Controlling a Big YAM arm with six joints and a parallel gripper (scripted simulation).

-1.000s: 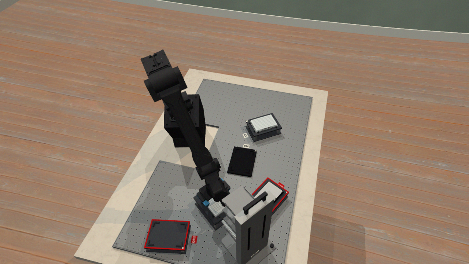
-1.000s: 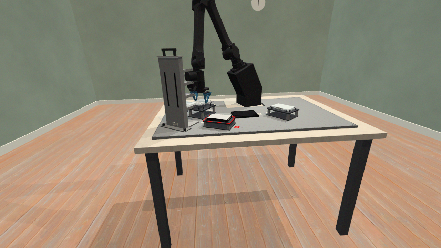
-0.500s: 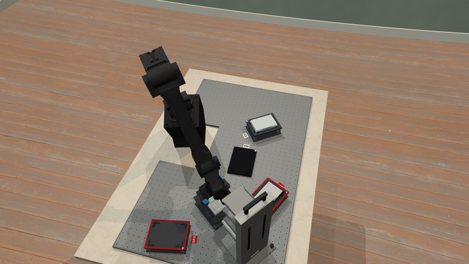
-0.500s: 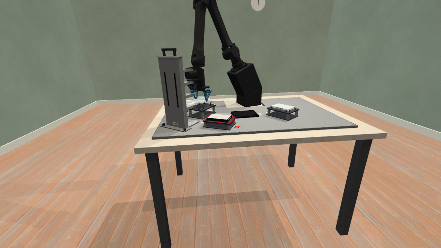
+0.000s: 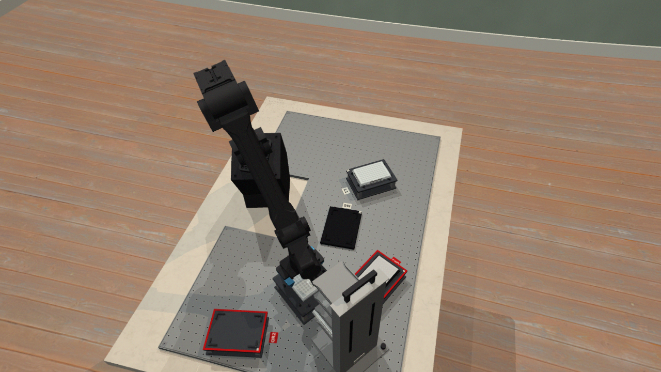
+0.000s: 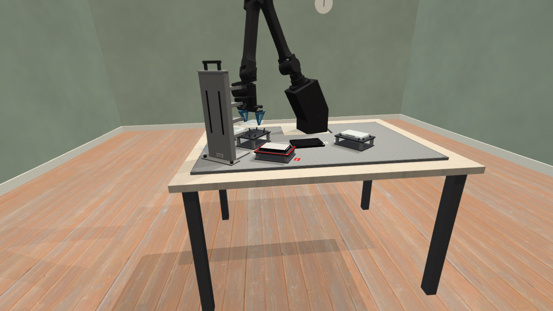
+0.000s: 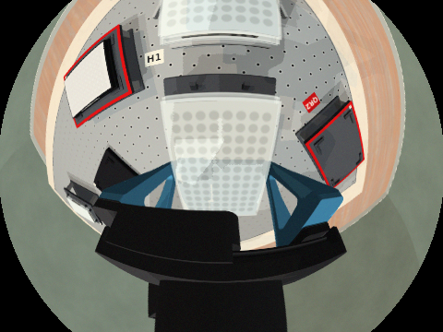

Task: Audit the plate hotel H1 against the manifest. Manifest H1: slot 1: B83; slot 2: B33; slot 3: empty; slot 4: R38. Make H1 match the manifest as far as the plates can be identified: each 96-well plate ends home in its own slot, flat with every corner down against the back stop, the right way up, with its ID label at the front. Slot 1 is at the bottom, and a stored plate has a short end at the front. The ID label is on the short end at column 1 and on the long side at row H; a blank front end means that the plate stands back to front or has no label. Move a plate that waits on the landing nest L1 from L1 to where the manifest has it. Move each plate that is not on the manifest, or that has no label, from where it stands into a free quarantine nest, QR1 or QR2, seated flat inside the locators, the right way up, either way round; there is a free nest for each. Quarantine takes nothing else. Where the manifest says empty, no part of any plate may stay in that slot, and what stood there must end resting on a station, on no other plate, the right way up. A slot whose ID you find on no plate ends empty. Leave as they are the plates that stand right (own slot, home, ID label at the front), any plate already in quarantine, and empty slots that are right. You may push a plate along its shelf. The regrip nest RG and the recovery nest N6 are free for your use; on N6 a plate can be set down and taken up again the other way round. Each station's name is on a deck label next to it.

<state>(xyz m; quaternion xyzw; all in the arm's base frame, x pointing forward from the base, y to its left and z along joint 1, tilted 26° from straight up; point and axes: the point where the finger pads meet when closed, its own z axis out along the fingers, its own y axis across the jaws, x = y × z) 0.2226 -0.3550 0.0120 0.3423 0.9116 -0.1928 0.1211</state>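
Observation:
My gripper (image 6: 251,115) (image 7: 221,166) hangs a little above the regrip nest (image 6: 253,137) (image 7: 218,85), right in front of the plate hotel H1 (image 5: 358,319) (image 6: 212,115). Its blue fingers stand wide and grip the long sides of a clear 96-well plate (image 5: 305,287) (image 7: 221,142), held flat above the nest's pins. I cannot read a label on it. Another plate (image 7: 218,6) sits in a low hotel slot ahead. A plate (image 5: 371,172) (image 6: 354,134) rests on landing nest L1. A white plate (image 5: 386,267) (image 6: 275,147) (image 7: 89,80) lies in the red-framed nest QR1.
The red-framed nest QR2 (image 5: 235,329) (image 7: 335,142) holds nothing. The flat black N6 nest (image 5: 341,226) (image 6: 306,142) holds nothing. The arm's base block (image 6: 307,104) stands behind N6. The hotel's shelves jut out just ahead of my gripper.

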